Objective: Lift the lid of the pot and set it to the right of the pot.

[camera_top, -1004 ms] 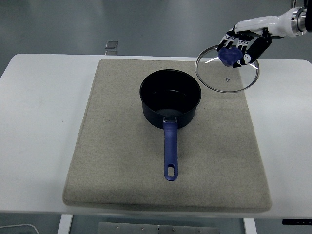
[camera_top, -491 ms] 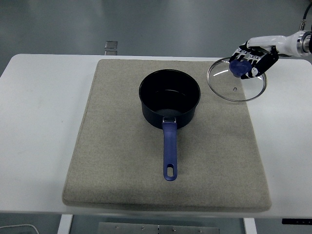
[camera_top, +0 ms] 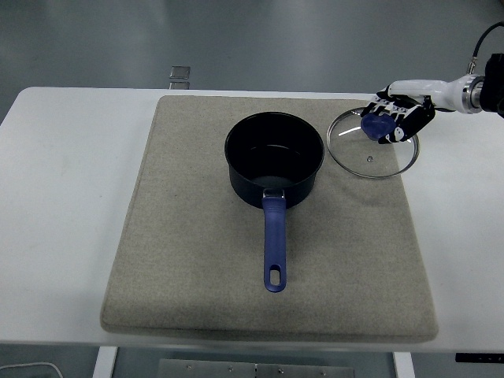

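right hand (camera_top: 394, 120) holds lid (camera_top: 372, 145) beside pot (camera_top: 275, 157)

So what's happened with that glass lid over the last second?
The right hand has carried the glass lid lower and a little back toward the pot, so it now sits low over the mat just right of the pot. Its fingers still hold the blue knob. The pot, its handle pointing at the near edge, and the mat have not moved.
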{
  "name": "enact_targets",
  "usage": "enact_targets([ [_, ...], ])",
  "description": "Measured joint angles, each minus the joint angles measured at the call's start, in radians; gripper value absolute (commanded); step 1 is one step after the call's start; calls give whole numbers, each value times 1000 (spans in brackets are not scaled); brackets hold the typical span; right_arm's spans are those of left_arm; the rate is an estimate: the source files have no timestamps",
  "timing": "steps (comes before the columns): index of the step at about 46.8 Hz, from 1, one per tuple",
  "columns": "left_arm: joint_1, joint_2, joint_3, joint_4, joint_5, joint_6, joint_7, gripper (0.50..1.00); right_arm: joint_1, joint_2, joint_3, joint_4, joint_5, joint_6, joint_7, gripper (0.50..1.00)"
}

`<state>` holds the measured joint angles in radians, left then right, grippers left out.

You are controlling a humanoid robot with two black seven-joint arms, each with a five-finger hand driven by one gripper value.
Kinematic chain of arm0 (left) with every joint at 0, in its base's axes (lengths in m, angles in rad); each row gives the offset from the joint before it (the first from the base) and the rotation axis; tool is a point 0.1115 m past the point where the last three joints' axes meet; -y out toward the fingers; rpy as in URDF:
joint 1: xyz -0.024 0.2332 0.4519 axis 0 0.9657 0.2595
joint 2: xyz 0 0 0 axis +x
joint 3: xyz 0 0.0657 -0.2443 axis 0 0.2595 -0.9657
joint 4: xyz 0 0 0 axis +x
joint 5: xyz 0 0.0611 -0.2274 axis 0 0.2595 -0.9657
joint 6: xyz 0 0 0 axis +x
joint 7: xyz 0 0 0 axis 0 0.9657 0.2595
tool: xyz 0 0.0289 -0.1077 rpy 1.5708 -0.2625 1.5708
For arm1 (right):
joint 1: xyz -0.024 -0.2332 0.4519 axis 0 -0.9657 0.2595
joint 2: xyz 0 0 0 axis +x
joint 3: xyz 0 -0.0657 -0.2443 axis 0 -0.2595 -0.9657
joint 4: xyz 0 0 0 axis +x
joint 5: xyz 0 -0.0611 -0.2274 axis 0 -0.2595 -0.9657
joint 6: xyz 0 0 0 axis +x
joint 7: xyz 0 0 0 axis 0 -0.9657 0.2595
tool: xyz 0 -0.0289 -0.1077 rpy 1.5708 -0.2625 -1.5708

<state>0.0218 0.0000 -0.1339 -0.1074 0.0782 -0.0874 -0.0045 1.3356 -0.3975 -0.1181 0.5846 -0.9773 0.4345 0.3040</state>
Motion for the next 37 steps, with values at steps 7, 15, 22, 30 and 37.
enact_targets([
  [7, 0, 0, 0, 0, 0, 0, 0, 1000, -19, 18, 0, 0, 0, -20, -1, 500],
  [15, 1, 0, 0, 0, 0, 0, 0, 1000, -27, 22, 0, 0, 0, -32, -3, 500],
  [22, 0, 0, 0, 0, 0, 0, 0, 1000, -28, 25, 0, 0, 0, -34, -3, 500],
  [30, 1, 0, 0, 0, 0, 0, 0, 1000, -36, 31, 0, 0, 0, -34, -4, 500],
  [37, 1, 0, 0, 0, 0, 0, 0, 1000, -36, 39, 0, 0, 1, -33, -4, 580],
])
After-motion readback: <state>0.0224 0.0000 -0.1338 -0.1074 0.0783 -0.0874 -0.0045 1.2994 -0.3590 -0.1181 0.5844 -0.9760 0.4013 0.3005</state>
